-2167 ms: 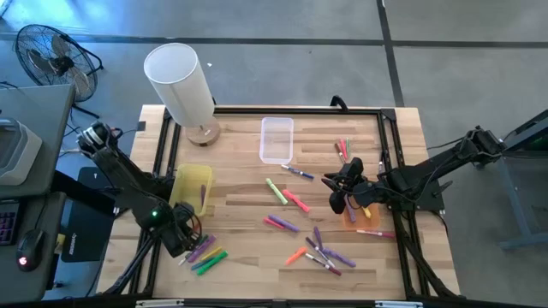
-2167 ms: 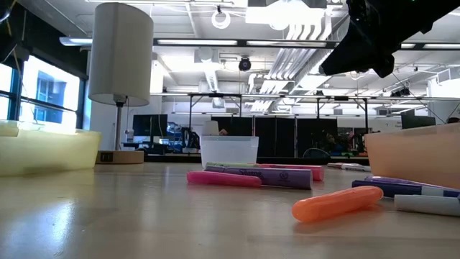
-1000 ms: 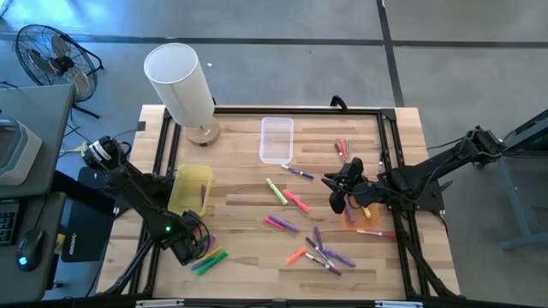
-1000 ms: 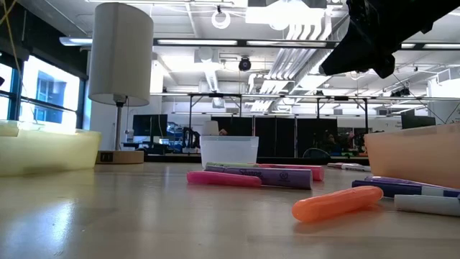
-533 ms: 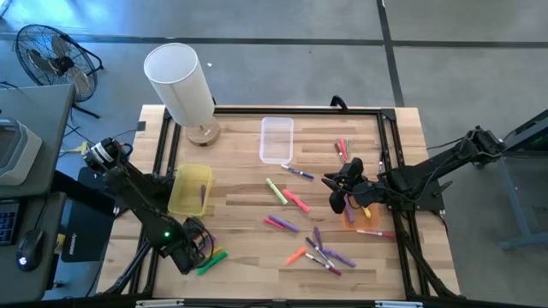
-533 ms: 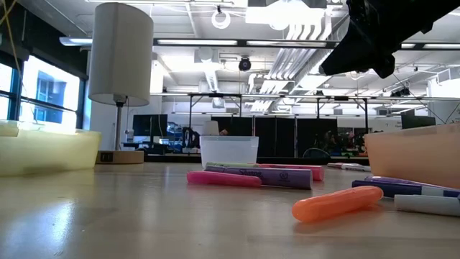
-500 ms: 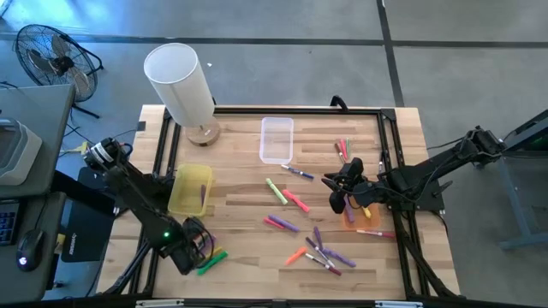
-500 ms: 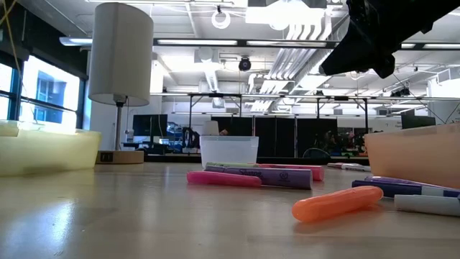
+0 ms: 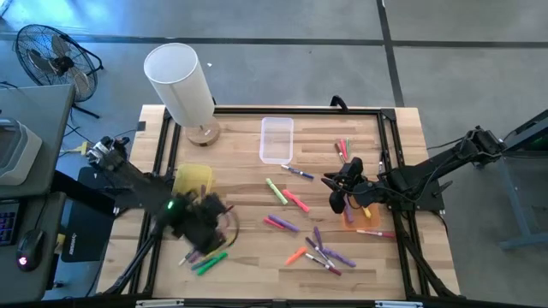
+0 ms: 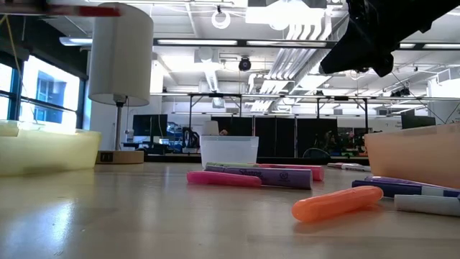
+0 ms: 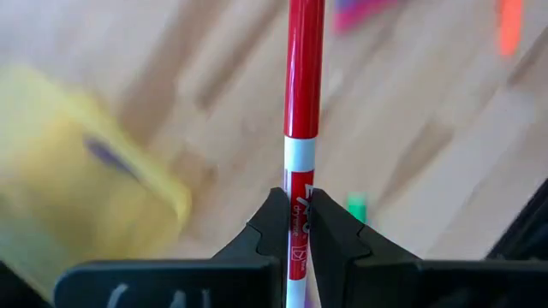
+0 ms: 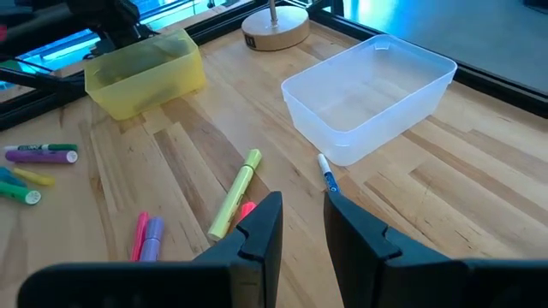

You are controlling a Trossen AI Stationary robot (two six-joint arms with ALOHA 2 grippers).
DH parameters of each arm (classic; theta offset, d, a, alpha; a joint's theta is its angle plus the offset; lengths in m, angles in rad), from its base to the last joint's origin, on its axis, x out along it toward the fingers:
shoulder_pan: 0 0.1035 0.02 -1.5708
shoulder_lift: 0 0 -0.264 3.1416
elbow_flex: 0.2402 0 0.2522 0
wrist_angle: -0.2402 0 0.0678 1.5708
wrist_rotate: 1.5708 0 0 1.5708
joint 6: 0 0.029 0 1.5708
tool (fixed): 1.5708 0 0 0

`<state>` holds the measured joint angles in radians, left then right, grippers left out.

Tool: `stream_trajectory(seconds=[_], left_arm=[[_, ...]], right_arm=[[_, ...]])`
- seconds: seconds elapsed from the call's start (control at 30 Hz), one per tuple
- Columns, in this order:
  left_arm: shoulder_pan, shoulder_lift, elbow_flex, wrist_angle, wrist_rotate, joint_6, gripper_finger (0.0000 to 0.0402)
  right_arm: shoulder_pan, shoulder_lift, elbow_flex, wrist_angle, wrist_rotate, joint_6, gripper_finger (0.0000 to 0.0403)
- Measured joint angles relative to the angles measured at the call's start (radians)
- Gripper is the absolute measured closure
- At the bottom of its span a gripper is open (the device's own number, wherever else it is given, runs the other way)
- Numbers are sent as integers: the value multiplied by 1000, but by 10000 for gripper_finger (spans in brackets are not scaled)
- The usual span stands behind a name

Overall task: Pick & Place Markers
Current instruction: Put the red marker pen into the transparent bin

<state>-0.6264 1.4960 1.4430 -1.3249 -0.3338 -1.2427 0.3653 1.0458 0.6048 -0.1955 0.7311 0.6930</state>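
Observation:
My left gripper (image 9: 211, 221) hangs above the table's near left part, beside the yellow bin (image 9: 190, 184), shut on a red marker (image 11: 304, 77). That marker shows as a red streak (image 10: 93, 10) high in the low view. Loose markers lie flat on the wood: a heap near the front left (image 9: 204, 259), some in the middle (image 9: 287, 198), a cluster at the front right (image 9: 324, 252) and a few at the far right (image 9: 342, 150). My right gripper (image 9: 338, 195) hovers open above the table's right half with nothing between its fingers (image 12: 261, 227). My left gripper pinches the red marker between its two fingers at the white printed band (image 11: 297, 198) near one end. The red cap end sticks out to one side of the fingertips, across the fingers. The marker is lifted clear of the table.
A clear bin (image 9: 276, 139) stands at the far middle, and an orange bin (image 9: 360, 214) sits under my right arm. A lamp with a white shade (image 9: 178, 81) stands at the far left corner. A purple marker lies inside the yellow bin (image 12: 145, 64).
My left gripper has risen from the heap of markers at the front left, gone toward the table's middle and far side, and rolled about its wrist. It has closed, and the red marker has come up clear of the table with it.

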Motion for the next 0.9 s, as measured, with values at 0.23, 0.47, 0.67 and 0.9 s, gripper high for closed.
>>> stream_trajectory(seconds=[0.23,0.47,0.67,0.9], left_arm=[[342,0,105,46,-48,325,381],[720,27,116,336,137,605,381],[951,127,114,489,222,648,382],[1078,303,113,673,370,586,382]], right_arm=[[0,0,0,23,0,-57,325],[0,0,0,43,-4,-92,325],[0,0,0,43,-2,-92,325],[0,0,0,43,0,-114,325]])
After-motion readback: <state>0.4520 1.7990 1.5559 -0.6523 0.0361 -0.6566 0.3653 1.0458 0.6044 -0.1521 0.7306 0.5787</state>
